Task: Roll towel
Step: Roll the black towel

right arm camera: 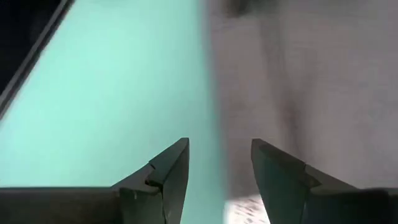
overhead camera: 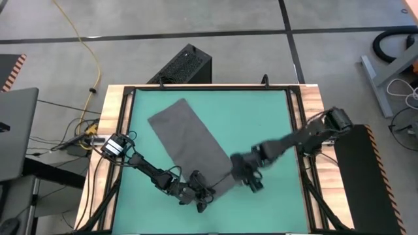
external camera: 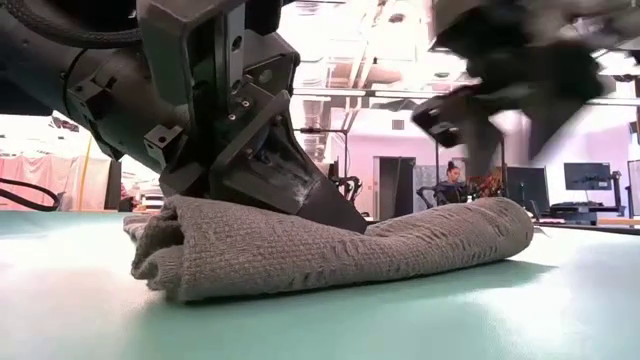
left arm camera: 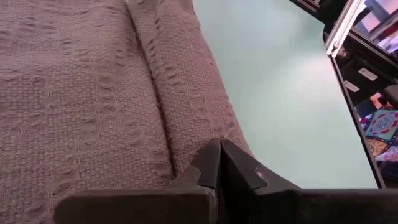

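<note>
The towel is laid on the teal green mat, with its long axis running diagonally: the far end points toward the mat's far left corner, and the near end lies close to the mat's near edge, between the two grippers. Most of its length is spread flat. At the near end a low fold or roll is seen in the low view, bunched thicker on that picture's left and tapering to a rounded edge on its right. In the left wrist view the towel is shown with a raised ridge running lengthwise along the edge beside the bare mat.

The left arm is stretched low from the table's left edge toward the towel's near end, bent at its elbow. The left gripper is pressed onto the rolled end, its fingers brought together tip to tip against the cloth; whether fabric is pinched between them cannot be told.

The right arm is extended from the table's right side, angled down toward the towel's near right corner. The right gripper is held above the towel's edge, lifted clear of the cloth in the low view, and its fingers are parted with nothing between them.
</note>
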